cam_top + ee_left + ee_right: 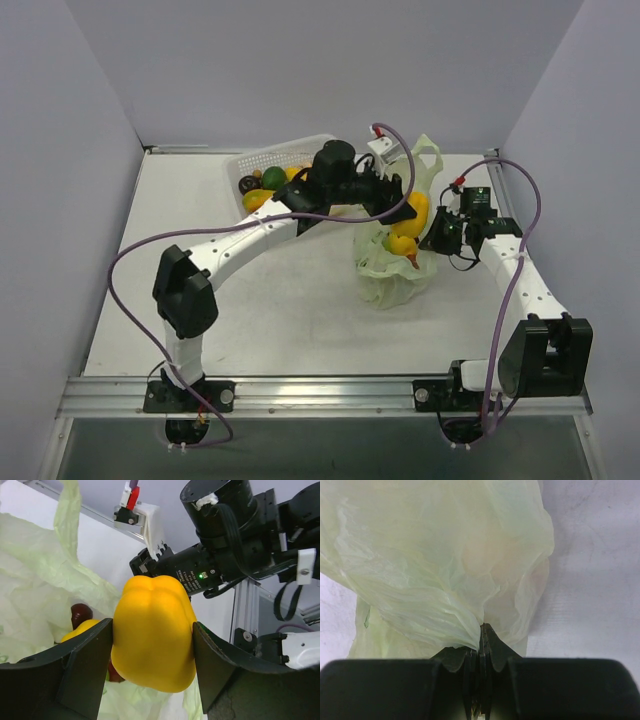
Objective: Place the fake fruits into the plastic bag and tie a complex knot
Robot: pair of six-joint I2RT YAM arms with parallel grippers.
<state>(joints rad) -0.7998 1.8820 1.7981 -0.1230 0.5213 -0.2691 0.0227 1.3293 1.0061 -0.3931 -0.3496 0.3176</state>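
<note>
Left gripper (152,650) is clamped on a yellow pepper (152,630), holding it right over the open mouth of the green plastic bag (385,285) in the middle of the table. Right gripper (480,640) is pinched tight on the bag's edge. There's a yellow fruit (402,245) inside the bag, and a green fruit (272,178) lies in the white basket (262,155) behind.

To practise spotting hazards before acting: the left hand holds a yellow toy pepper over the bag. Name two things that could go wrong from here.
The right hand pinches only a thin fold of the plastic bag; it may slip, letting the mouth sag shut.
Dropped from the left hand, the yellow pepper could strike the floppy rim and roll onto the table.
</note>
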